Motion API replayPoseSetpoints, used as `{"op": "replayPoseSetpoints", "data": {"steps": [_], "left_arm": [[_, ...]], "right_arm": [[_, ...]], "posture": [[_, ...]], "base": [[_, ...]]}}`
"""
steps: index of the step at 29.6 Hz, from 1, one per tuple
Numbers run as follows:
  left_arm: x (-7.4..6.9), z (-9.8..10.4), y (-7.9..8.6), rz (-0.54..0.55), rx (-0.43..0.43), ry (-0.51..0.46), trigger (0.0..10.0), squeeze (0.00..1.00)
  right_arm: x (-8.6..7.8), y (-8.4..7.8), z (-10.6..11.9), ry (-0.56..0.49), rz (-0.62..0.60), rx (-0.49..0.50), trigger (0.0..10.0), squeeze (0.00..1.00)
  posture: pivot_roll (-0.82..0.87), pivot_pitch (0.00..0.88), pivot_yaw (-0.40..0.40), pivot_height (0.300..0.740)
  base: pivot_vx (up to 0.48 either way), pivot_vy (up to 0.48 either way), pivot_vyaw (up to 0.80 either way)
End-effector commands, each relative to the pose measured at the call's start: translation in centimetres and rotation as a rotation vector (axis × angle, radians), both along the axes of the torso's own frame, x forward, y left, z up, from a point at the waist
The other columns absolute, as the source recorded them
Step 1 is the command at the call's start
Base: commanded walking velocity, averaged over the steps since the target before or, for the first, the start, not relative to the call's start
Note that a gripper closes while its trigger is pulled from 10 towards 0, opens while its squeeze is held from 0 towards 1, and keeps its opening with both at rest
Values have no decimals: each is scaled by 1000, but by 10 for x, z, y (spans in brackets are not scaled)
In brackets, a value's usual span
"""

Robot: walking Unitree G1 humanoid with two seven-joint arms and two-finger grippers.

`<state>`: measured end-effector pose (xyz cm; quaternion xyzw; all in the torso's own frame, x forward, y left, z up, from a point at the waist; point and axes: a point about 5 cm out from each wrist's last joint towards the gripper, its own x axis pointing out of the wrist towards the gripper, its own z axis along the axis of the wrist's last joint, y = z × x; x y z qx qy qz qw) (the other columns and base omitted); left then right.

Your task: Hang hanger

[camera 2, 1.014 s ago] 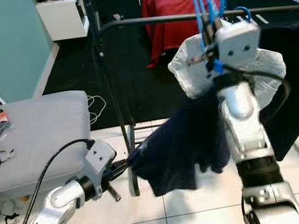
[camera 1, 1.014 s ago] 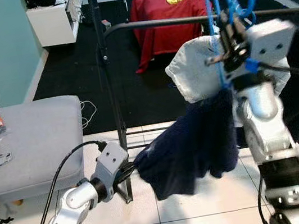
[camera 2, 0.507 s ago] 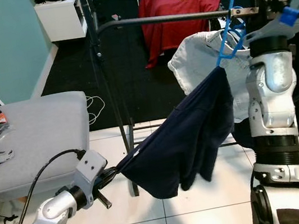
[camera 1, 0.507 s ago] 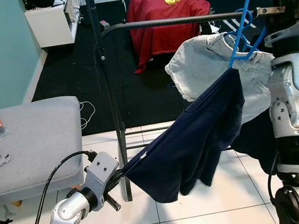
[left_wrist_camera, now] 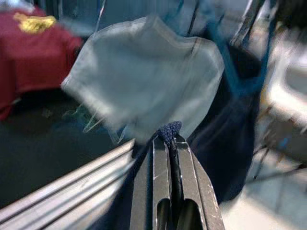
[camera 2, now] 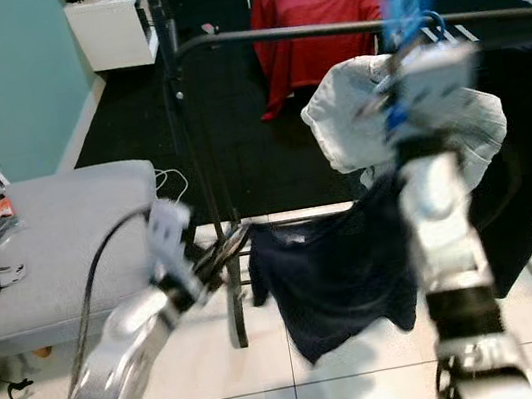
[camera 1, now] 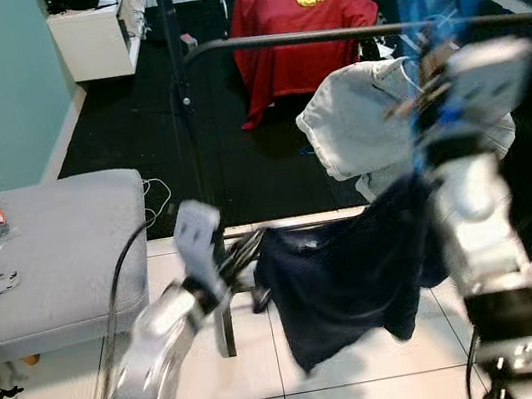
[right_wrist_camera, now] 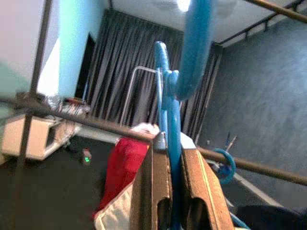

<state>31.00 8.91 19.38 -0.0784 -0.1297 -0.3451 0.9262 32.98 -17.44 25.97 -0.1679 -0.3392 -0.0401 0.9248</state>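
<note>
Left gripper (left_wrist_camera: 171,139) risen, jaws pinching navy garment (camera 1: 344,278), right gripper (right_wrist_camera: 173,158) lowered, jaws clamping blue hanger (right_wrist_camera: 175,91).

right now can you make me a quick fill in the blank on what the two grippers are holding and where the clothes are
1. The right gripper is shut on a hanger coloured ____.
2. The left gripper pinches the edge of a ____ garment.
3. A pale grey garment hangs from the black ____.
4. Behind the rail a ____ cloth is draped.

Missing words: blue; dark blue; rail; red
</note>
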Motion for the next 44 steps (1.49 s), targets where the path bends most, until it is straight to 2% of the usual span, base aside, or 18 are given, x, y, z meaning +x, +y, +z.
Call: {"op": "replayPoseSetpoints", "data": {"steps": [1,2,9,10,16,17,21,24,28,29,31,32,33,35,37,38,40,44], "left_arm": [[3,21,6,16,-116,-28,0,0],[4,34,6,7,-181,-46,0,0],[4,79,15,-48,-408,-99,0,0],[2,95,22,-72,-518,-116,0,0],[-2,118,38,-135,-703,-125,0,0],[-7,126,46,-195,-804,-122,0,0],[-21,134,65,-364,-1014,-118,0,0],[-28,131,72,-414,-1041,-120,0,0],[-28,131,72,-414,-1041,-120,0,0],[-35,127,74,-474,-1037,-109,0,0],[-48,101,62,-566,-844,-2,0,0],[-48,101,62,-566,-844,-2,0,0],[-52,89,54,-584,-757,56,0,0],[-52,89,54,-584,-757,56,0,0],[-55,61,31,-574,-546,170,0,0],[-55,61,31,-574,-546,170,0,0],[-57,45,11,-577,-401,246,0,0],[-58,41,6,-583,-369,266,0,0]], "right_arm": [[-7,8,3,-51,-16,-121,0,0],[-9,12,-2,-55,-30,-200,0,0],[-17,17,-22,-70,-83,-268,0,0],[-21,20,-29,-92,-111,-322,0,0],[-22,20,-39,-116,-167,-379,0,0],[-22,17,-39,-127,-203,-387,0,0],[-15,-4,-33,-136,-327,-360,0,0],[-13,-20,-27,-135,-391,-311,0,0],[-13,-20,-27,-135,-391,-311,0,0],[-11,-38,-21,-127,-440,-199,0,0],[-4,-80,-4,-86,-369,284,0,0],[-4,-80,-4,-86,-369,284,0,0],[-1,-90,0,-92,-291,455,0,0],[-1,-90,0,-92,-291,455,0,0],[4,-90,13,-132,-16,852,0,0],[4,-90,13,-132,-16,852,0,0],[4,-73,27,-167,294,1082,0,0],[3,-66,31,-174,376,1122,0,0]], "posture": [[-57,162,-41,740],[-57,162,-41,740],[-57,159,-40,740],[-53,157,-39,740],[-47,158,-41,740],[-46,157,-42,740],[-44,157,-44,740],[-42,156,-46,740],[-42,156,-46,740],[-35,156,-48,740],[-32,157,-48,740],[-32,157,-48,740],[-32,157,-48,740],[-32,157,-48,740],[-35,155,-43,740],[-35,155,-43,740],[-41,154,-37,740],[-42,153,-37,740]], "base": [[0,0,0],[0,0,0],[0,0,0],[0,0,0],[0,0,0],[0,0,0],[0,0,0],[0,0,0],[0,0,0],[0,0,0],[0,0,0],[0,0,0],[0,0,0],[0,0,0],[0,0,0],[0,0,0],[0,0,0],[0,0,0]]}}
